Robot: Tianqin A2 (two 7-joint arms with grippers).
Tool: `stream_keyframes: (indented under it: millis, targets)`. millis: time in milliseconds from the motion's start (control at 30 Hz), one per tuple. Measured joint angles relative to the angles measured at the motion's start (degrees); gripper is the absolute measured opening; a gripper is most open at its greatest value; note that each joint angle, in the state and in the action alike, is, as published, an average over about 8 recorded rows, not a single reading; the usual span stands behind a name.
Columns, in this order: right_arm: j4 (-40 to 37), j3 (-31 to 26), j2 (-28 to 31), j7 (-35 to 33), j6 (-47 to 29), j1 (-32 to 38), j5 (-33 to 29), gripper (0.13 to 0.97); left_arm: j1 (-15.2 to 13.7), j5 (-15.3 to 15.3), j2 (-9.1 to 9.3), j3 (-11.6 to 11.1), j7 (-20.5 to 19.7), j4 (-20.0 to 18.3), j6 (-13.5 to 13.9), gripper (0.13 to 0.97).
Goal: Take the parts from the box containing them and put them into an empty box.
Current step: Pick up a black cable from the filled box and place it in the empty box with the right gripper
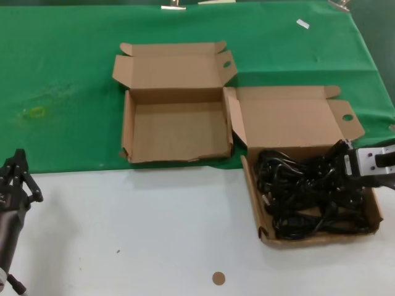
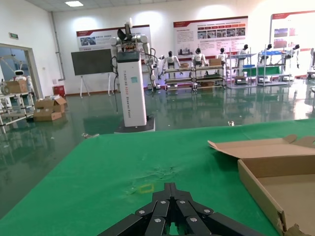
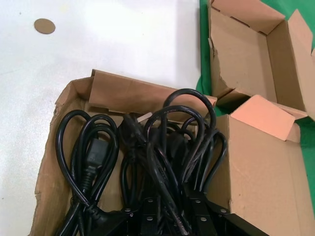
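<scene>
Toward four o'clock in the head view, the black power cords point(image 1: 308, 194) are lying tangled in the full box point(image 1: 262, 231), which is sitting on the white part of the bench point(image 1: 142, 234) with its lid leaning back toward twelve o'clock. The right gripper point(image 1: 343, 161) is reaching in from three o'clock and pressing into the pile; its fingers are buried among the cords, so whether it is gripping anything cannot be told. The empty box point(image 1: 128, 126) is sitting just beside the full one, toward eleven o'clock, on the green cloth point(image 1: 62, 74). The left gripper point(image 1: 18, 176) is hanging at nine o'clock, fingers closed together and holding nothing. A small cardboard disc point(image 1: 218, 278) is lying at six o'clock.
</scene>
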Motion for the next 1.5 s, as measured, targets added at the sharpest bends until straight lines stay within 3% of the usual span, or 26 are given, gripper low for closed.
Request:
stream_keyframes:
  millis: [767, 1167, 1500]
  targets:
    - [3.9, 1.0, -2.3, 5.2, -5.2, 7.6, -1.3, 0.217, 0.0, 0.0, 0.00, 0.0, 0.0, 0.0, 0.0, 0.144]
    - [3.4, -1.7, -9.3, 7.5, -5.4, 12.9, -4.4, 0.215, 0.0, 0.0, 0.00, 0.0, 0.0, 0.0, 0.0, 0.144]
    - [-2.3, -5.1, -18.9, 9.1, -3.6, 18.6, -8.3, 0.214, 0.0, 0.0, 0.00, 0.0, 0.0, 0.0, 0.0, 0.144]
